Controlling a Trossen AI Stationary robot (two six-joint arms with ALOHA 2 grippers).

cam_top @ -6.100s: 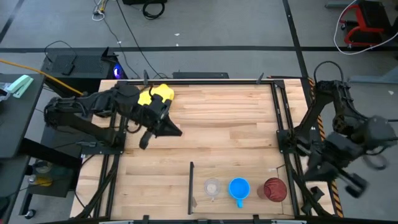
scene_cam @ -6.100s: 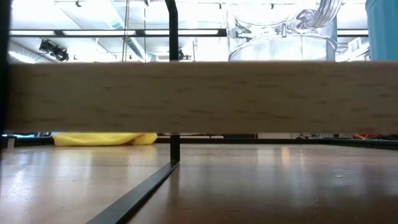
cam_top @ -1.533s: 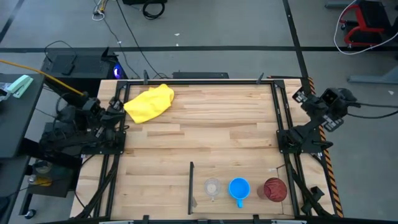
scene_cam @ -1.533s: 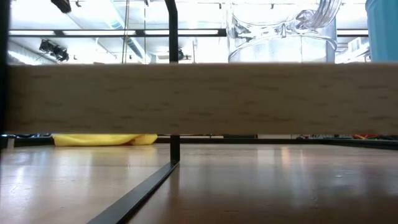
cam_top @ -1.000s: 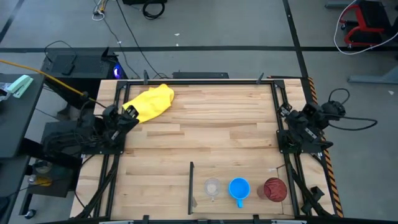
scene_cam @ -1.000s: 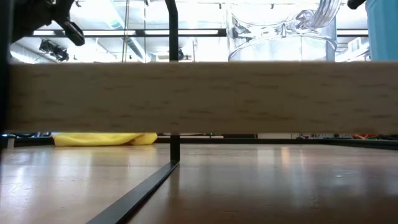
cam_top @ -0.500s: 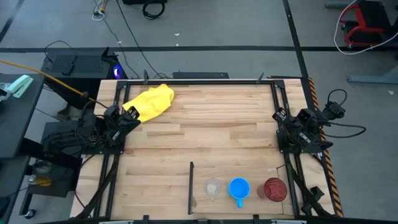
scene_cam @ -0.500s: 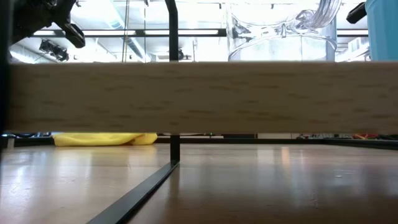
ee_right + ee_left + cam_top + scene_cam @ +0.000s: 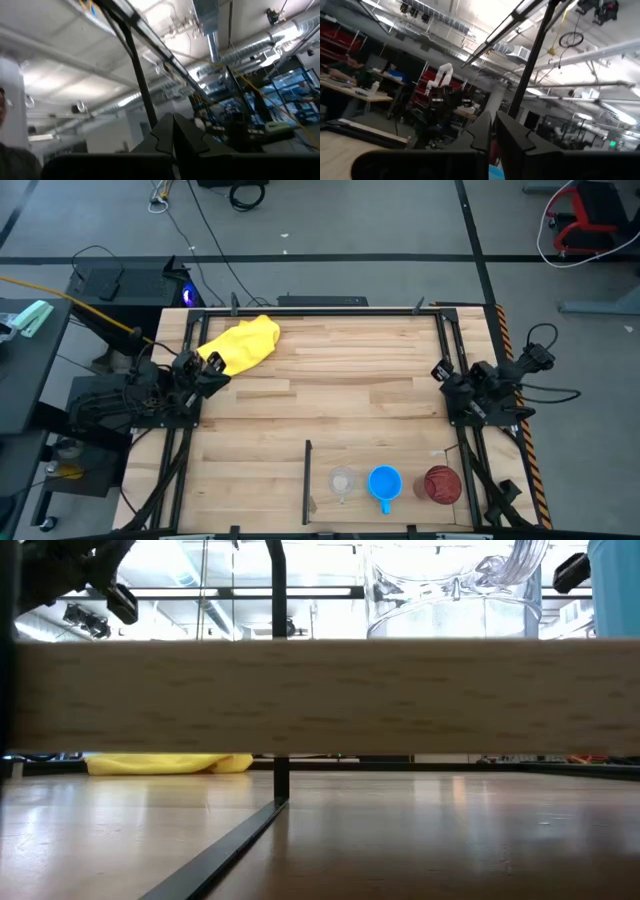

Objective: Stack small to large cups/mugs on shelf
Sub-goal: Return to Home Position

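Observation:
Three cups stand in a row on the pale wood shelf (image 9: 400, 510) at the table's near edge. From left to right they are a tiny clear cup (image 9: 342, 480), a blue mug (image 9: 385, 483) and a dark-red tumbler (image 9: 441, 485). A thin black divider strip (image 9: 307, 480) borders them on the left. In the low view the clear cup (image 9: 450, 590) and the blue mug (image 9: 615, 585) rise above the plank. My left gripper (image 9: 215, 370) is shut and empty at the table's left edge. My right gripper (image 9: 440, 370) is shut and empty at the right edge. Both are far from the cups.
A crumpled yellow cloth (image 9: 240, 345) lies at the far left of the table, just beyond my left gripper. Black frame rails (image 9: 452, 380) run along the table's sides. The wide wooden middle of the table (image 9: 340, 380) lies between the two arms.
My right gripper has come down and moved a little toward the table's left, settling over the right rail. My left gripper has come down and drawn back toward the table's left edge. The cups and the cloth have stayed where they were.

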